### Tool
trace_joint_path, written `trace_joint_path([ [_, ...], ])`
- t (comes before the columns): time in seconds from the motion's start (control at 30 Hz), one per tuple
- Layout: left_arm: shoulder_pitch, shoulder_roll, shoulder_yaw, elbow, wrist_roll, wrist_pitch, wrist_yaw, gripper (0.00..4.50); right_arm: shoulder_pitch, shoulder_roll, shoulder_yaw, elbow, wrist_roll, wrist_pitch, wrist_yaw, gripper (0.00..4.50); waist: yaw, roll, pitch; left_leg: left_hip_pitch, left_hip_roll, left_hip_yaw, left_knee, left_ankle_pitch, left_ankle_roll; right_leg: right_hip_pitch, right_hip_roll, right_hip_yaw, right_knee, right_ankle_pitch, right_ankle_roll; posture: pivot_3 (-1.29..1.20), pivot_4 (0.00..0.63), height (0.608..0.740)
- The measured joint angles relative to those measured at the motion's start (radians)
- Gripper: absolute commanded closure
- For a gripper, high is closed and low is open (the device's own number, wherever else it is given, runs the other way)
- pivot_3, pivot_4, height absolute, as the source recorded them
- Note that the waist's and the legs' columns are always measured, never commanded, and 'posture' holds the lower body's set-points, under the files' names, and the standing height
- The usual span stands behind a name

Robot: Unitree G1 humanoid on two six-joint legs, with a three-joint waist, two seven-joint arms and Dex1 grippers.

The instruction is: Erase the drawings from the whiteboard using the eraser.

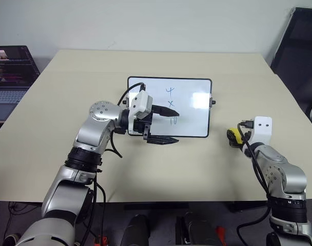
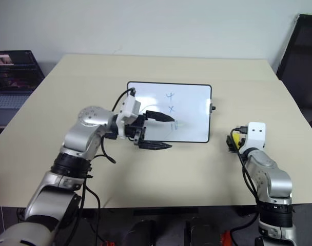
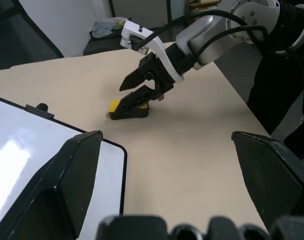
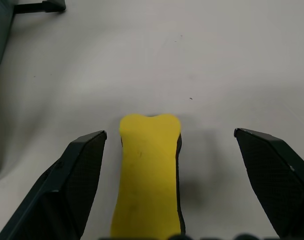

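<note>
The whiteboard (image 1: 192, 110) lies flat in the middle of the table, with the blue drawings (image 1: 170, 105) in a column near its centre. My left gripper (image 1: 176, 126) hovers open over the board's near edge, pointing right, its upper finger beside the lowest mark. The yellow eraser (image 1: 233, 136) with its black underside rests on the table to the right of the board. My right gripper (image 4: 168, 134) is open and low over the table, and the eraser (image 4: 149, 175) lies between its two fingers without being pinched. The left wrist view shows the right gripper (image 3: 119, 100) straddling the eraser (image 3: 128, 109).
A beige table (image 1: 94, 66) carries everything. Off its left edge sits an open laptop (image 1: 10, 77). Beyond the far right corner stands a dark chair (image 1: 302, 46). Black knobs (image 1: 213, 102) stick out from the board's short sides.
</note>
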Motion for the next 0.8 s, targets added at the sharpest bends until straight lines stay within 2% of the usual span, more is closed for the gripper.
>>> trace_joint_path([
  [0.23,0.0,0.0,0.0,0.002,0.008,-0.015,-0.004,0.0,0.0,0.009,0.002,0.027,-0.025,-0.011,0.022,0.01,0.0,0.0,0.0,0.0,0.0,0.0,0.0,0.0,0.0,0.0,0.0,0.0,0.0,0.0,0.0,0.0,0.15,0.74],
  [0.27,0.0,0.0,0.0,0.001,0.008,-0.016,-0.004,0.0,0.0,0.012,0.002,0.029,-0.029,-0.015,0.022,0.39,0.0,0.0,0.0,0.0,0.0,0.0,0.0,0.0,0.0,0.0,0.0,0.0,0.0,0.0,0.0,0.0,0.15,0.74],
  [0.3,0.001,0.0,0.0,0.002,0.009,-0.016,-0.004,0.0,0.0,0.015,0.003,0.033,-0.033,-0.017,0.023,0.56,0.0,0.0,0.0,0.0,0.0,0.0,0.0,0.0,0.0,0.0,0.0,0.0,0.0,0.0,0.0,0.0,0.15,0.74],
  [0.53,0.007,0.005,0.002,0.001,0.011,-0.016,-0.002,0.0,0.0,0.026,0.003,0.054,-0.059,-0.026,0.038,3.09,0.0,0.0,0.0,0.0,0.0,0.0,0.001,0.0,0.0,0.0,0.0,0.0,0.001,0.001,-0.001,0.0,0.15,0.74],
  [0.57,0.009,0.006,0.002,0.001,0.012,-0.016,-0.001,0.0,-0.001,0.026,0.003,0.054,-0.06,-0.026,0.041,3.33,0.0,0.0,0.0,0.0,0.0,0.0,0.001,0.0,0.0,0.0,0.0,0.0,0.001,0.001,-0.001,0.0,0.15,0.74],
  [0.8,0.067,0.031,0.017,-0.034,0.034,0.031,0.101,0.0,-0.002,0.029,0.007,0.046,-0.069,-0.026,0.046,3.36,-0.001,0.0,0.0,0.0,0.0,0.0,0.001,0.0,0.0,0.0,0.0,0.0,0.001,0.001,-0.001,0.0,0.15,0.74],
])
